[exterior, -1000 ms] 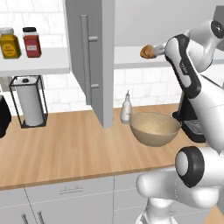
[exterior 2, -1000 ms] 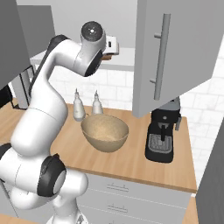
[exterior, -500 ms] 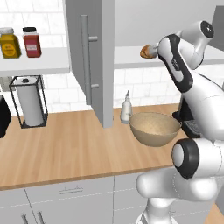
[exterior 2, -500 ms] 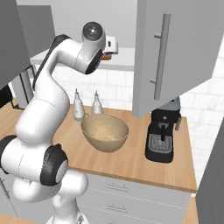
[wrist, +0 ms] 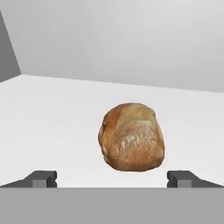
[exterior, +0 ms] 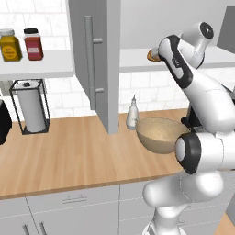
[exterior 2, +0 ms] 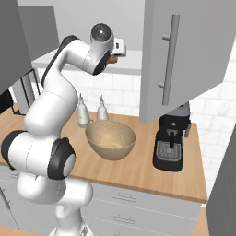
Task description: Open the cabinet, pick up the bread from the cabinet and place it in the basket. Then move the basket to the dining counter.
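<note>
Hand view has the bread [wrist: 132, 137] sitting on the white cabinet shelf [wrist: 52, 113], ahead and just beyond my gripper [wrist: 112, 178], a little right of centre between the spread-apart jaws. Doors are swung wide so I can reach in, and the basket [exterior: 160, 134] waits on the worktop [exterior: 69, 151] right below for the drop.

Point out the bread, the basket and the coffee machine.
bread [wrist: 131, 136]: hand view, middle of its crust.
basket [exterior 2: 110, 138]: right base view, inside of the bowl.
coffee machine [exterior 2: 171, 143]: right base view, its dark front.
</note>
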Motion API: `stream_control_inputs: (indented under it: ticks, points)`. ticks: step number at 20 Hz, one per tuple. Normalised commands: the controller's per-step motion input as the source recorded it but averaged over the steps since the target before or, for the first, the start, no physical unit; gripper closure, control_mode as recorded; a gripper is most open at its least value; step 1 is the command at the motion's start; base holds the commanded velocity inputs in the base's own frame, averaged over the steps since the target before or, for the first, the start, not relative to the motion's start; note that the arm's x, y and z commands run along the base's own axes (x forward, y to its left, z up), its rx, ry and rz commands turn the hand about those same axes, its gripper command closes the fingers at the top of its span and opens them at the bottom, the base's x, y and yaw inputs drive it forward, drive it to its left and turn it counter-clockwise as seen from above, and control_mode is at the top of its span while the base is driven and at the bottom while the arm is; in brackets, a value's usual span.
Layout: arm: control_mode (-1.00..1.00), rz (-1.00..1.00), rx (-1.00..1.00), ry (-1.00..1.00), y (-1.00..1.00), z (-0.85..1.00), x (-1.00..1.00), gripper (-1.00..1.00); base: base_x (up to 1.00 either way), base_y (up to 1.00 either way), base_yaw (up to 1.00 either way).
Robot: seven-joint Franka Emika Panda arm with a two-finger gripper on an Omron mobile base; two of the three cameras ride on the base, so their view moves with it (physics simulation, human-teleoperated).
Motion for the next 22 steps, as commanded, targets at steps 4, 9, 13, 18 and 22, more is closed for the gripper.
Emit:
stream_control_inputs:
  ticks: [4, 9, 13, 18, 22]
  points:
    - [-1.00, 0.00, 0.00, 0.05, -0.24, -0.04, 0.29, -1.00, 0.00, 0.00, 0.00]
    - [-1.00, 0.00, 0.00, 0.01, -0.04, -0.07, 0.27, -1.00, 0.00, 0.00, 0.00]
    - [-1.00, 0.00, 0.00, 0.00, 0.00, -0.14, 0.14, -1.00, 0.00, 0.00, 0.00]
    - [-1.00, 0.00, 0.00, 0.00, 0.00, -0.19, 0.13, -1.00, 0.00, 0.00, 0.00]
    - [-1.00, 0.00, 0.00, 0.00, 0.06, -0.20, 0.15, -1.00, 0.00, 0.00, 0.00]
